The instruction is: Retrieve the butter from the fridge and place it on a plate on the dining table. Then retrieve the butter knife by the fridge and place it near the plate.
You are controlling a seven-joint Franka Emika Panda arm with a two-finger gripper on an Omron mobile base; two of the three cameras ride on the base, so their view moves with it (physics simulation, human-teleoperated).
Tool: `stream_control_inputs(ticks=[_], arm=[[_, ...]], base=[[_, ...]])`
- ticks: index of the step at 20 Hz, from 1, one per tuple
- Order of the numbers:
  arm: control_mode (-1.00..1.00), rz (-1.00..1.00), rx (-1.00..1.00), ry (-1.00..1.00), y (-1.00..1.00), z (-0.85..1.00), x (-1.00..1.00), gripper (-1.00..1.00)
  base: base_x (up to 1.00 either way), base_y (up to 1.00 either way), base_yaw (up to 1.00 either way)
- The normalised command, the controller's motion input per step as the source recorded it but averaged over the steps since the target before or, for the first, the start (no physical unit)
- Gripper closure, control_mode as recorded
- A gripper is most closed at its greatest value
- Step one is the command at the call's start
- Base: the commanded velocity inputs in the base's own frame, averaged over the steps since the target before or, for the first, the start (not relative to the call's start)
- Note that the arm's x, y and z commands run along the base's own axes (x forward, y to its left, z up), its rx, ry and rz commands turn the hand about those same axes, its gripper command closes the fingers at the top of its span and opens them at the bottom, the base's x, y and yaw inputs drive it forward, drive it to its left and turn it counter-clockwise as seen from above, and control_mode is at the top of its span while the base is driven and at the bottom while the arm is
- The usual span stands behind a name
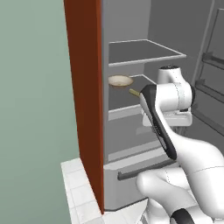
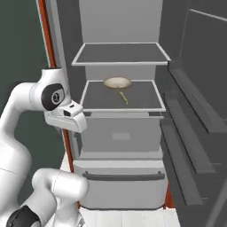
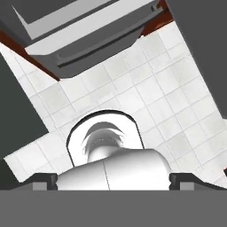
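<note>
An open fridge (image 2: pixel 119 133) stands before the robot. On its middle shelf, the butter (image 2: pixel 124 98), a thin pale stick, lies just in front of a tan round item (image 2: pixel 117 82). The gripper (image 3: pixel 113 179) points down at the tiled floor, fingers spread wide and empty, well short of the butter. The retrieval step seems barely begun; next it must lift and reach in.

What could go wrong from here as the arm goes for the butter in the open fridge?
1. The butter lies close to a tan round item on the middle shelf; a reach could knock or grab that instead.
2. The stick is thin and lies flat, so the open pincer might slip off it.
3. The pincer now points at the floor in the hand view; swinging up, the arm could clip the shelf edge.
</note>
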Motion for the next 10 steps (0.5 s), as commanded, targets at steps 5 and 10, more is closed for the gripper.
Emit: stream_control_inputs(ticks=[5, 10], arm=[[1.00, 0.00, 0.00, 0.00, 0.00, 0.00, 0.00, -1.00], [1.00, 0.00, 0.00, 0.00, 0.00, 0.00, 0.00, -1.00]], base=[[0.09, -0.27, 0.50], [0.05, -0.27, 0.21]])
